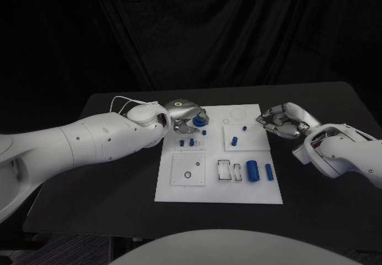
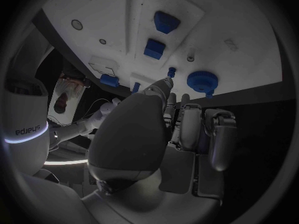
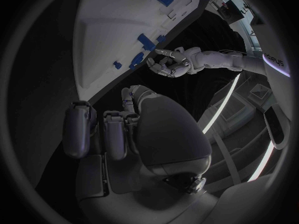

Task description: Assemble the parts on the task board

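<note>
The left hand [image 1: 186, 117] is reaching beside a blue round part [image 1: 199, 120] over the task board's [image 1: 239, 196] far-left corner; the right hand [image 1: 284, 121] is hovering loosely curled, holding nothing. Several parts [image 1: 253, 170] are lying unassembled near the board's near-right edge, so much seems left

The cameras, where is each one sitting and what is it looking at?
Head view: sits on the robot's head, looks down at the white task board; both white arms show, with the left hand and right hand.
Left wrist view: sits behind the left hand, faces the board's edge and a round blue knob part.
Right wrist view: sits behind the right hand, faces across the board to the left hand.
Shared: all three see the board and the left hand.
</note>
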Controlling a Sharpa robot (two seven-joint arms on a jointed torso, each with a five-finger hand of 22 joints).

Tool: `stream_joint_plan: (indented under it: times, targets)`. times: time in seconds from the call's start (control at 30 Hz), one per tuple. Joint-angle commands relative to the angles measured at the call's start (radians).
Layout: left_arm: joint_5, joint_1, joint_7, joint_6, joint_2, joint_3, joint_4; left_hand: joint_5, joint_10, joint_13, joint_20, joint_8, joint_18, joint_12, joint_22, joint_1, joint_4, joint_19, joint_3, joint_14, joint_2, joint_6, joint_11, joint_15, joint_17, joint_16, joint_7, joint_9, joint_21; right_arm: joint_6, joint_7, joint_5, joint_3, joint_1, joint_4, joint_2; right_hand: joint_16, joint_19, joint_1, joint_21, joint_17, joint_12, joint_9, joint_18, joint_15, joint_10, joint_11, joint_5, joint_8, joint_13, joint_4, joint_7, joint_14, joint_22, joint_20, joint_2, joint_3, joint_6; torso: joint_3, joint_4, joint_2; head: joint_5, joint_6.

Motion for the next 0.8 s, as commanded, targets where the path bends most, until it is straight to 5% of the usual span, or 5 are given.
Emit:
stream_joint_plan:
  times: [0.03,0.8]
  targets:
    - [-0.057,-0.003,0.010,0.044,0.011,0.001,-0.009,-0.007,0.013,-0.008,-0.005,0.002,-0.006,-0.007,0.263,-0.009,0.003,0.104,-0.002,0.001,0.002,0.008,-0.001,-0.006,-0.002,0.001,-0.002,-0.009,-0.003,-0.002,-0.010,0.000,0.001,-0.002,-0.001,0.002,-0.006,0.001,0.009,-0.003,0.227,-0.005,0.002,0.001,0.008,0.095,0.005,0.006,0.004,0.254,-0.001,0.001,0.091,0.189,0.010,0.001,0.007,-0.007,0.0009,-0.0052,0.001,0.003,0.000]
    - [-0.063,-0.038,0.008,0.073,0.059,0.001,-0.063,-0.003,0.131,-0.051,-0.003,0.009,-0.006,0.000,0.263,-0.014,0.002,0.104,0.026,-0.004,0.007,0.075,-0.022,-0.022,-0.019,-0.006,0.013,-0.060,-0.003,-0.002,-0.010,0.000,0.001,-0.002,-0.003,0.010,-0.007,0.000,0.009,-0.004,0.226,-0.007,0.002,0.001,0.008,0.091,0.005,0.007,0.004,0.251,-0.001,0.001,0.090,0.189,0.010,0.001,0.007,-0.008,0.0008,-0.0017,0.000,-0.008,0.000]
